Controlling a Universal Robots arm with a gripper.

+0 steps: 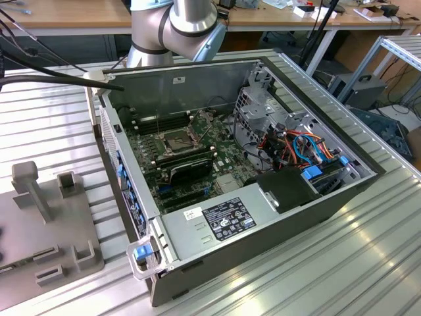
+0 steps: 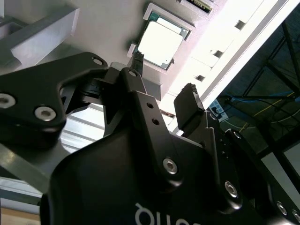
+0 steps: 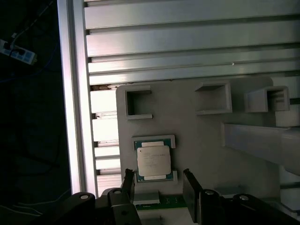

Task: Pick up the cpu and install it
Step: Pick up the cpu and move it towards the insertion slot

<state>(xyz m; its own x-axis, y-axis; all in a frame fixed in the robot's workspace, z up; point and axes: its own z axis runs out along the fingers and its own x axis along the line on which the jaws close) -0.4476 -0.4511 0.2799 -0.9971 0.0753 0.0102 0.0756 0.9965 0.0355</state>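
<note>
Cpu (image 3: 153, 161) in grey tray (image 3: 197, 140) (gripper (image 3: 158, 190) spread nearby)

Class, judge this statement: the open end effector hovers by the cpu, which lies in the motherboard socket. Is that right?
Not quite. The cpu lies on the grey fixture plate, not in the socket, as the first wrist view shows. The open end effector does hover by it.

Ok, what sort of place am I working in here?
Probably a robotics lab's computer-assembly bench: an open grey metal desktop computer case on a ribbed aluminium table, a flat grey fixture plate holding the small silver square cpu, wooden desks behind.
</note>
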